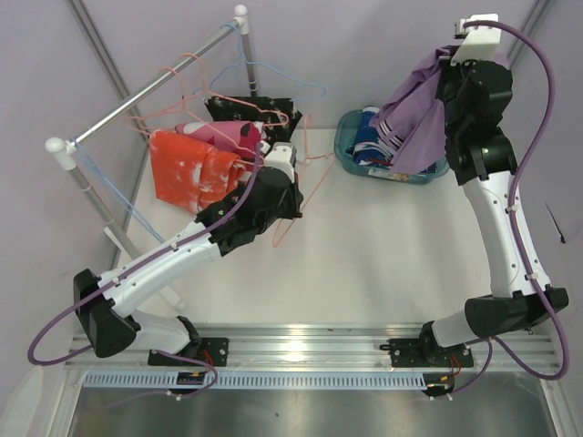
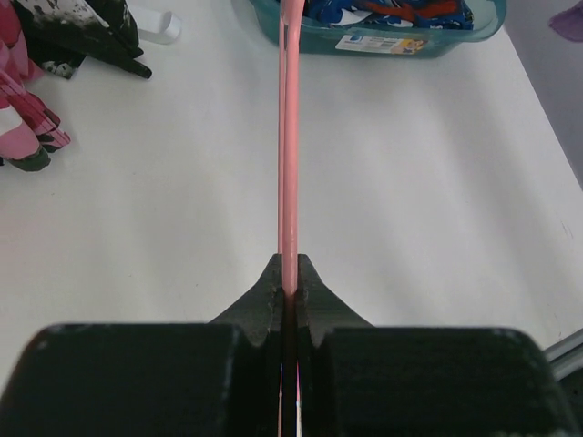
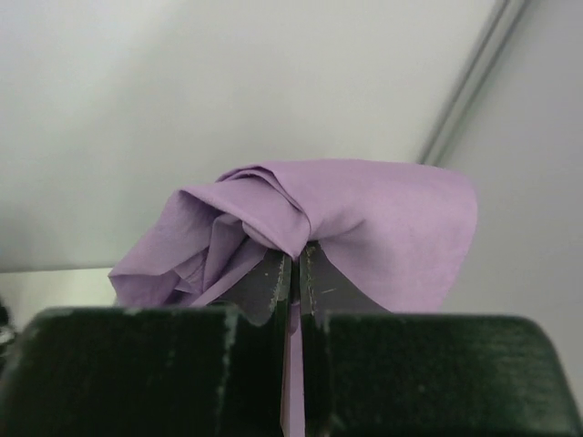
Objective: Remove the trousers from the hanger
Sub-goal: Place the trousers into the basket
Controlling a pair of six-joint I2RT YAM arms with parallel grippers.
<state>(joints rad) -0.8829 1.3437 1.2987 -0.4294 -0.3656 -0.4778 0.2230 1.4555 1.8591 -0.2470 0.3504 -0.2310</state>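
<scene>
Five pairs of trousers in view, one of each pattern.

- Lavender pair (image 3: 364, 218): partly striped in dark and white, bunched and creased, clamped in the right end effector (image 3: 296, 259). It is raised high over the teal basket (image 2: 465, 38), with the cloth draping down the arm in the overhead view.
- Blue-white-red pair (image 1: 369, 137): patterned, crumpled inside the basket at the back of the tabletop (image 1: 364, 255).
- Orange pair (image 1: 191, 173): pale blotches on it, hanging below the rail (image 1: 146, 82) at the left.
- Pink-magenta pair (image 1: 232, 137): patterned, just right of the orange one and touching it.
- Black pair (image 1: 250, 111): white speckles, just behind the pink-magenta one at the back.

We can't tell whether those last three each sit on their own hanger.

Left end effector (image 2: 290, 278): clenched on a pink hanger (image 2: 289, 137). The wire is pinched between the fingertips and runs straight away from the wrist camera toward the basket. No cloth is on the stretch we can see.

Other counts:
- Two arms, both end effectors closed on something.
- One basket.
- One rail on white posts.
- Wire hangers in pink and pale blue hook over the rail. They overlap too much for us to give a firm number.
</scene>
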